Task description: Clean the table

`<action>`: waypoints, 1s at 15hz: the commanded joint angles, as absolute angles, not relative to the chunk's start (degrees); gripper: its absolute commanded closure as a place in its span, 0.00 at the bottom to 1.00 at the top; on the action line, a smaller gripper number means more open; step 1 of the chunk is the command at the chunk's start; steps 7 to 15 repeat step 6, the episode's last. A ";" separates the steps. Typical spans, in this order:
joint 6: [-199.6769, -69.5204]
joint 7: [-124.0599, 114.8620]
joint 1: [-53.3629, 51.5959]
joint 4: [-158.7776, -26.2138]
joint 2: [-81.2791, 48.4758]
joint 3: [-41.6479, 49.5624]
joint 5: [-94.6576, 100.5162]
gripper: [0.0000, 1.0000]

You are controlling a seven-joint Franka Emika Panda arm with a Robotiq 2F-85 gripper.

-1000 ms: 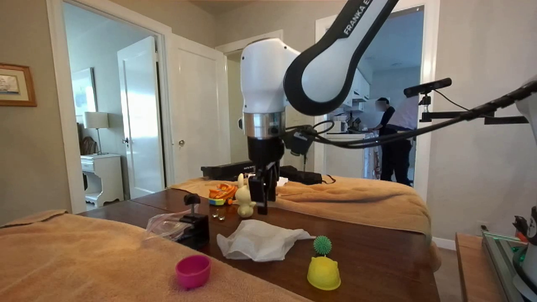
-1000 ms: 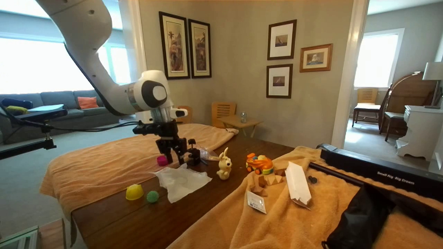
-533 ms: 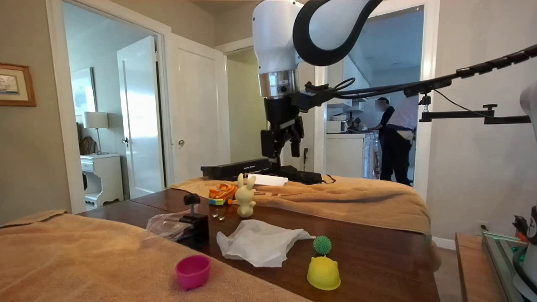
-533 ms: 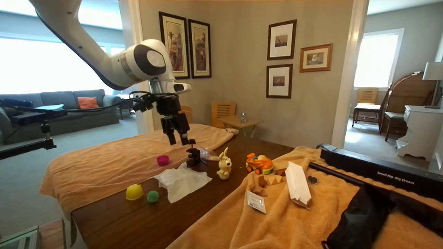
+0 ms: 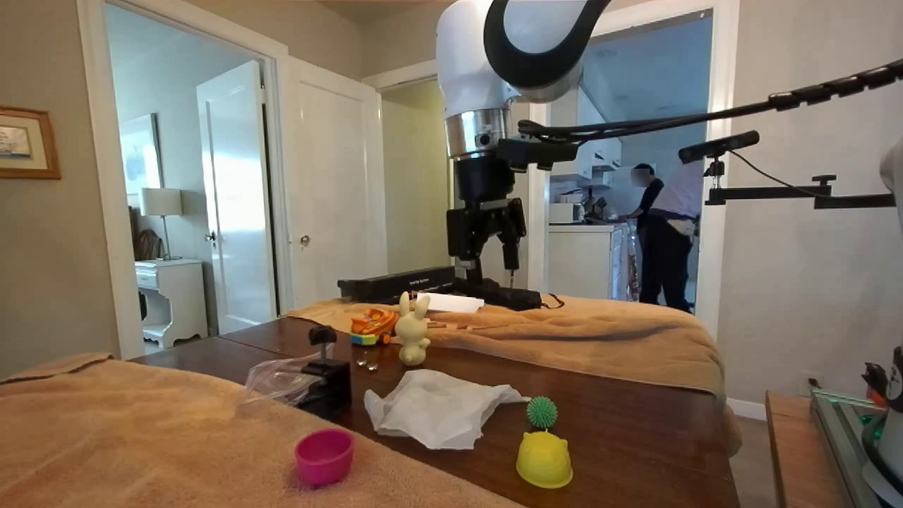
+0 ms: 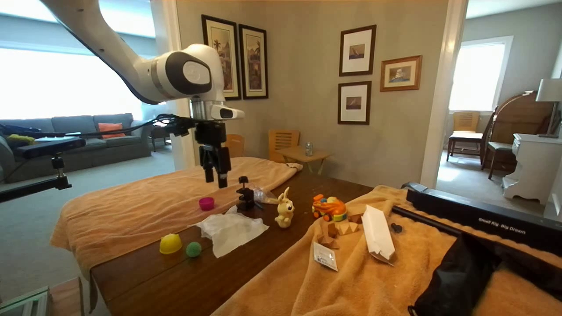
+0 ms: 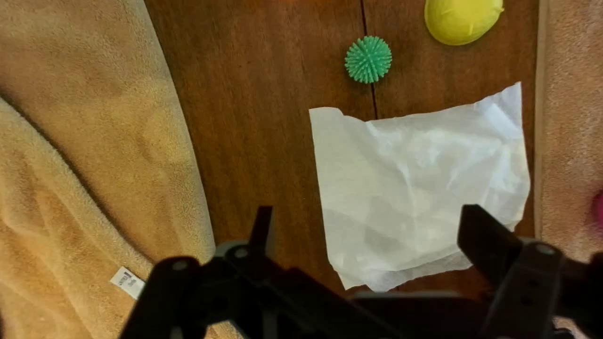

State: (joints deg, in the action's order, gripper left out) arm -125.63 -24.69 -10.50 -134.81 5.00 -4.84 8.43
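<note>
The table (image 5: 628, 416) is a dark brown glossy wooden top, also in an exterior view (image 6: 145, 285) and the wrist view (image 7: 249, 117). A crumpled white cloth (image 5: 437, 409) lies on it, also in an exterior view (image 6: 230, 232) and the wrist view (image 7: 410, 183). My gripper (image 5: 492, 269) hangs well above the table, pointing down, open and empty; it also shows in an exterior view (image 6: 216, 181). In the wrist view its fingers (image 7: 367, 209) are wide apart, the cloth far below between and ahead of them.
A green spiky ball (image 5: 542, 412) and yellow cup (image 5: 544, 460) sit beside the cloth. A cream rabbit (image 6: 285, 212), orange toy car (image 6: 329, 207) and black clamp (image 6: 245, 196) stand on the table. A pink cup (image 5: 324, 457) is on a tan towel (image 5: 176, 437). A white box (image 6: 377, 235) lies on another towel.
My gripper has risen from low over the table to well above it, then shifted slightly sideways. The white cloth's near edge moved a little early on. The other objects have not moved.
</note>
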 commanded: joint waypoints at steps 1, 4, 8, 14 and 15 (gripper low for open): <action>-128.27 -18.21 -9.20 -136.94 7.11 -5.83 5.31 0.00; -126.97 -16.78 -8.60 -136.85 7.47 -5.78 7.08 0.00; -126.75 -18.21 -8.39 -134.98 5.17 -6.13 7.62 0.00; -126.75 -18.21 -8.39 -134.98 5.17 -6.13 7.62 0.00; -126.75 -18.21 -8.39 -134.98 5.17 -6.13 7.62 0.00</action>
